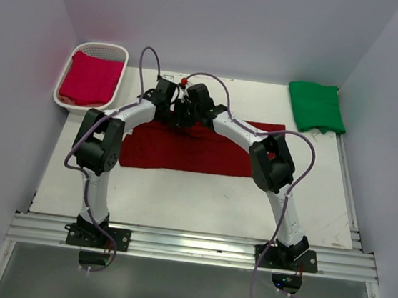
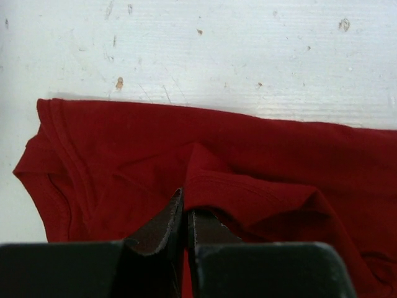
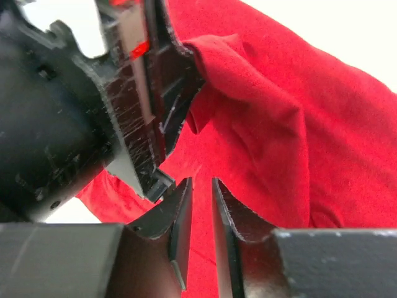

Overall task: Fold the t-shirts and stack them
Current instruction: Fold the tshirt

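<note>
As my three feeds show it, I list what is in view.

1. Maroon tee: spread flat across the middle of the tabletop, a wide band running left to right. Its far edge is bunched where both arms meet. On the left wrist view I see a stitched hem along its left end and bare white tabletop past its far edge.

2. Left fingers: together, clamped on a raised fold of the maroon tee. The cloth peaks into a small ridge right at the tips.

3. Right fingers: slightly apart, with a narrow gap between them and nothing gripped that I can see. Red cloth shows through the gap from below. They hang just beside the left fingers, which fill the upper left of the right wrist view with a pinched bunch of cloth.

4. Green tee: folded, lying at the far right corner of the tabletop, well apart from the maroon tee.

5. Crimson tee: lying inside the basket at the far left corner.

6. Arms: both reach forward and inward from their bases at the near edge. The wrists are close together above the far edge of the maroon tee. I cannot tell whether they touch.
</note>
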`<state>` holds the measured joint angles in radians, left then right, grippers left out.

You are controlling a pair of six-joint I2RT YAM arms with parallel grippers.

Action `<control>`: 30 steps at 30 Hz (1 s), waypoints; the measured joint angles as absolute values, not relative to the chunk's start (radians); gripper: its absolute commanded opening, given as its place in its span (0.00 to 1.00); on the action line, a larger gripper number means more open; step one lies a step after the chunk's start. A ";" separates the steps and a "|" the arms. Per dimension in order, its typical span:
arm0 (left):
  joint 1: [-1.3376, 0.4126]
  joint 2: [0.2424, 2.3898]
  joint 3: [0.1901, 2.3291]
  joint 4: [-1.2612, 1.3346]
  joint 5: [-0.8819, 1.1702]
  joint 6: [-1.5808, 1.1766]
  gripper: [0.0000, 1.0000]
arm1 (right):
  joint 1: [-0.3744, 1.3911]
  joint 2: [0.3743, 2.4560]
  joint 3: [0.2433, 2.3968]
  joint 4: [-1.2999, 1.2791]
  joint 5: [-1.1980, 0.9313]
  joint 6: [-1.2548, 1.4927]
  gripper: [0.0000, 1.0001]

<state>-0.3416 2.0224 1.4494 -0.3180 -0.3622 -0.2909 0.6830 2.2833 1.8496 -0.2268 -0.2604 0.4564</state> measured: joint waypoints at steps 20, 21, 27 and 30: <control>-0.321 2.033 1.450 -0.292 -0.286 -0.284 0.07 | 0.682 2.514 2.125 -0.342 -0.219 0.448 0.30; -0.321 2.035 1.450 -0.291 -0.284 -0.284 0.07 | 0.681 2.514 2.125 -0.344 -0.219 0.446 0.30; -0.315 2.062 1.462 -0.286 -0.279 -0.284 0.07 | 0.680 2.499 2.088 -0.322 -0.211 0.435 0.33; -0.312 2.071 1.464 -0.284 -0.268 -0.284 0.07 | 0.682 2.480 2.062 -0.322 -0.198 0.414 0.35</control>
<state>-0.3122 2.0712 1.4643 -0.2844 -0.2684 -0.2840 0.6815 2.4802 2.0621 -0.3218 -0.1978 0.4137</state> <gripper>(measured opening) 0.069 0.336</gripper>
